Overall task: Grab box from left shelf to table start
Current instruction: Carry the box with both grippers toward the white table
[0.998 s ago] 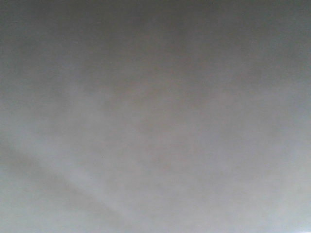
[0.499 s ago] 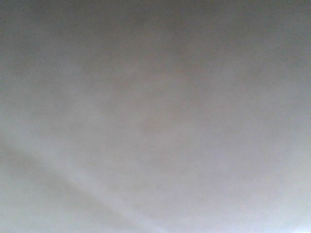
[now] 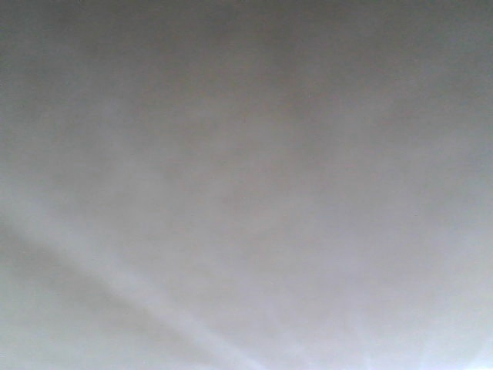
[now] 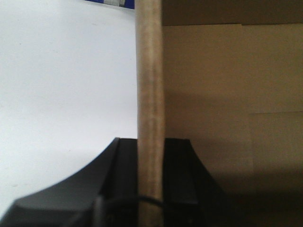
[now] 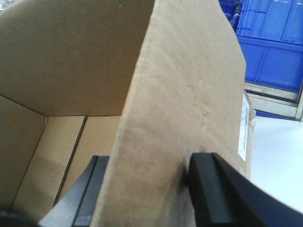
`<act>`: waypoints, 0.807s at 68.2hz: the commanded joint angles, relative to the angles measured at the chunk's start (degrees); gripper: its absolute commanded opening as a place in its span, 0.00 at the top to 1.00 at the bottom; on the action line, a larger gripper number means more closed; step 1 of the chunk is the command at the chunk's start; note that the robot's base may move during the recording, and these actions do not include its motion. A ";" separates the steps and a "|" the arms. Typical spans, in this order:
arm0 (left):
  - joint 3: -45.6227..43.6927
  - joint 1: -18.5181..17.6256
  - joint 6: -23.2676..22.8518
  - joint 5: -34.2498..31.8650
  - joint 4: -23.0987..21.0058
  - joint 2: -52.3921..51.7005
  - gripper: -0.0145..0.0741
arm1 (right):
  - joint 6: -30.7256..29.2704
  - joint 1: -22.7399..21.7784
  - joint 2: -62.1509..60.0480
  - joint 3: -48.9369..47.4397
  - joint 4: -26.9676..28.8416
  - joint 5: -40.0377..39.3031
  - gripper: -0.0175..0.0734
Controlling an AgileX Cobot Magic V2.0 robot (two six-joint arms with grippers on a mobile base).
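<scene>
While the left hand (image 4: 151, 156) and right hand (image 5: 149, 189) each pinched a wall of the box (image 5: 71, 56), it seemed light, empty, floppy-sided; best gripped near corners.

The large corrugated cardboard box (image 5: 180, 94) is plain tan-brown, darker inside, with a small white printed label (image 5: 243, 126) on one side. The left gripper (image 4: 151, 142) and the right gripper (image 5: 149, 163) are matte black. The flat tabletop (image 4: 61, 85) is white, the moulded plastic crates (image 5: 274, 42) bright blue. The front view shows only blurred grey.
</scene>
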 commanded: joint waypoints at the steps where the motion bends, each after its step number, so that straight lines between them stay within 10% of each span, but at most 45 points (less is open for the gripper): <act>1: -0.55 -0.22 0.51 -0.37 2.91 0.79 0.94 | 0.24 -0.03 0.53 -1.67 2.36 -3.20 0.74; 55: -0.55 -0.22 0.51 -0.95 2.52 0.79 0.94 | 0.24 -0.03 0.53 -1.67 2.31 -2.63 0.74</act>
